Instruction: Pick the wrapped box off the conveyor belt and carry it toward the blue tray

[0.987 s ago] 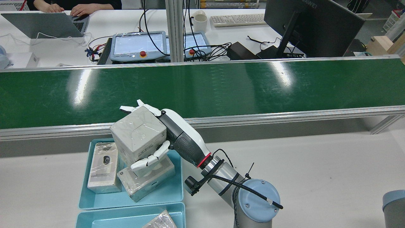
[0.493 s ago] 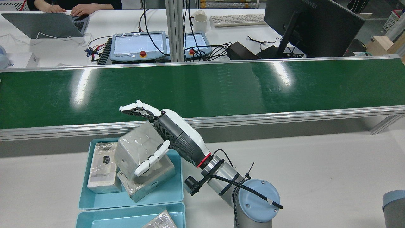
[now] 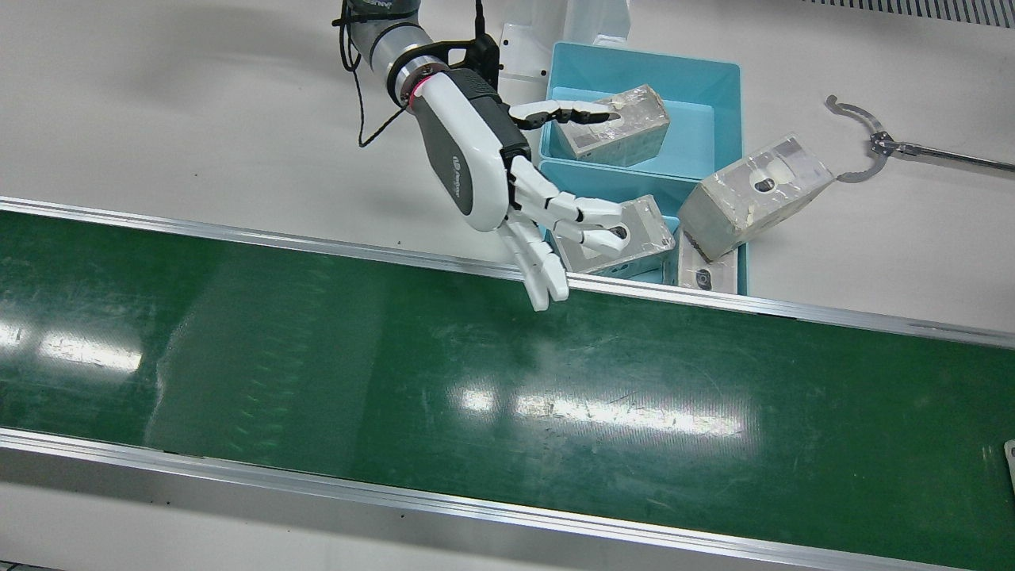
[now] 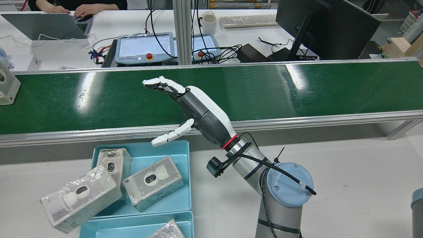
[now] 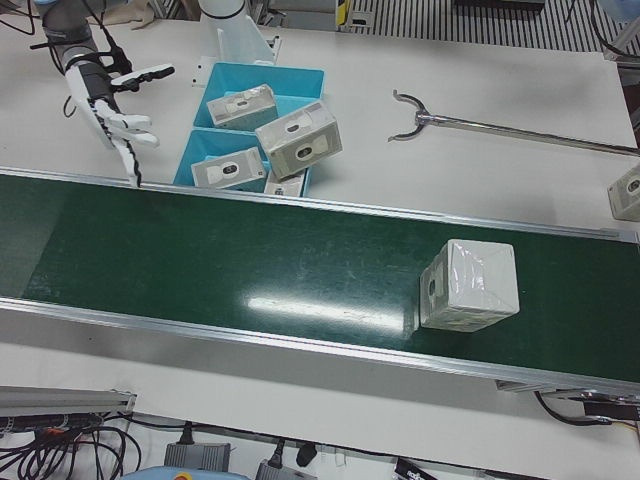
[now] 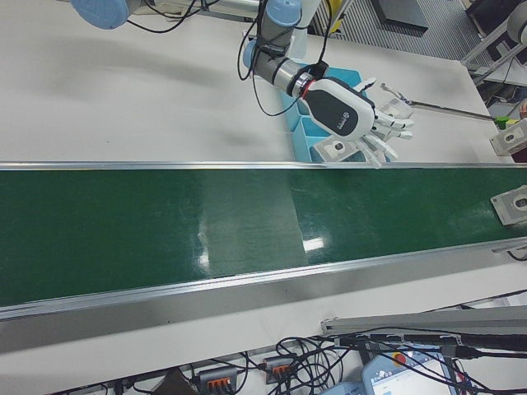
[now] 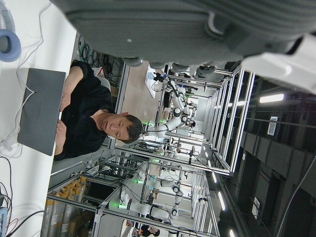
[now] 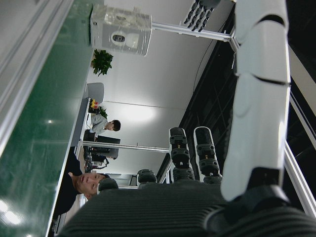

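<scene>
My right hand (image 4: 195,112) (image 3: 507,182) (image 6: 354,111) hangs open and empty over the near rail of the green belt (image 4: 297,89), its fingers (image 8: 261,98) spread. A wrapped box (image 4: 81,198) (image 3: 753,202) (image 5: 298,140) lies tilted across the outer rim of the blue tray (image 4: 178,201) (image 3: 626,178), partly outside it. Two other wrapped boxes (image 4: 152,180) rest inside that tray. Another wrapped box (image 5: 470,285) (image 4: 6,82) (image 8: 121,29) stands on the belt, far from the hand. Of my left hand the grey palm, fingertips and white thumb show.
A second blue tray (image 4: 132,228) beside the first holds one wrapped box. A hooked metal rod (image 3: 864,143) lies on the table past the trays. One more box (image 5: 628,192) sits off the belt's end. A person (image 4: 79,8) types at a laptop behind the belt.
The right hand opened and let the box go; it tipped onto the tray's outer rim. The hand then rose and swung out over the belt. A new box came into view on the belt.
</scene>
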`<state>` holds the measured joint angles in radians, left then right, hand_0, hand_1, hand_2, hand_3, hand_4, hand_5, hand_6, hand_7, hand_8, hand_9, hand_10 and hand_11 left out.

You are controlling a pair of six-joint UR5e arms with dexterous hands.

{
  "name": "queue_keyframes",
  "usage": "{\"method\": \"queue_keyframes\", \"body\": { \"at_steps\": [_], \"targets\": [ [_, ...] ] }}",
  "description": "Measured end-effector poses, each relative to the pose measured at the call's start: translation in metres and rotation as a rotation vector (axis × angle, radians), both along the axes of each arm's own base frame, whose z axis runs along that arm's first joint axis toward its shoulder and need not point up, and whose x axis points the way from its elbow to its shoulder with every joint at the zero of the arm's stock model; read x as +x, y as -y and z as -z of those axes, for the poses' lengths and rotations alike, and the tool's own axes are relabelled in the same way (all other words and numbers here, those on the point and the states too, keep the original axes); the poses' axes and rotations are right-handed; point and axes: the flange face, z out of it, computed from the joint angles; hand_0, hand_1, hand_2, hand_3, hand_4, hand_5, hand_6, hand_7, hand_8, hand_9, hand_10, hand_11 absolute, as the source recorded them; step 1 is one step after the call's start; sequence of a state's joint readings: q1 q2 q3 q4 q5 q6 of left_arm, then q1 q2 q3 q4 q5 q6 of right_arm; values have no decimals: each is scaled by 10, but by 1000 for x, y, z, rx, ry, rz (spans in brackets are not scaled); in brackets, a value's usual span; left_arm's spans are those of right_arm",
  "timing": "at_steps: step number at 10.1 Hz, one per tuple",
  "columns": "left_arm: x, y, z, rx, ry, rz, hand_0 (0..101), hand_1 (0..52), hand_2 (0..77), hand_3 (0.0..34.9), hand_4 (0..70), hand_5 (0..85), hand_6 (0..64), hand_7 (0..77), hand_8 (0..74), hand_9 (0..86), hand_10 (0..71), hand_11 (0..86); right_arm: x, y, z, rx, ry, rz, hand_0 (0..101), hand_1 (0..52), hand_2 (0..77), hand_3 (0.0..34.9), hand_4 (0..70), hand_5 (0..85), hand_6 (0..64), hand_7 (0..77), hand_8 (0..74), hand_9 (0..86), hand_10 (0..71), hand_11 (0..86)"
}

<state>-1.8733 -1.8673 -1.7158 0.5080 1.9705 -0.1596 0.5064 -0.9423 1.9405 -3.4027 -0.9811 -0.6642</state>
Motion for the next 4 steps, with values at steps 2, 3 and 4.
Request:
{"method": "queue_keyframes", "body": {
  "at_steps": [2, 3, 4],
  "targets": [
    [0, 0, 0, 0, 0, 0, 0, 0, 5, 0, 0, 11, 0, 5, 5, 0, 5, 5, 54, 27, -22, -44, -52, -89, 526, 202, 164, 53, 54, 251, 71, 71, 11, 16, 0, 11],
    [0, 0, 0, 0, 0, 0, 0, 0, 5, 0, 0, 11, 0, 5, 5, 0, 5, 5, 78, 39, -39, -72, -77, -130, 519, 207, 158, 19, 22, 251, 60, 71, 11, 16, 0, 11],
    [0, 0, 0, 0, 0, 0, 0, 0, 5, 0, 0, 11, 0, 5, 5, 0, 5, 5, 99, 47, -60, -113, -98, -168, 511, 191, 158, 21, 44, 251, 55, 71, 11, 16, 0, 11]
  ]
}}
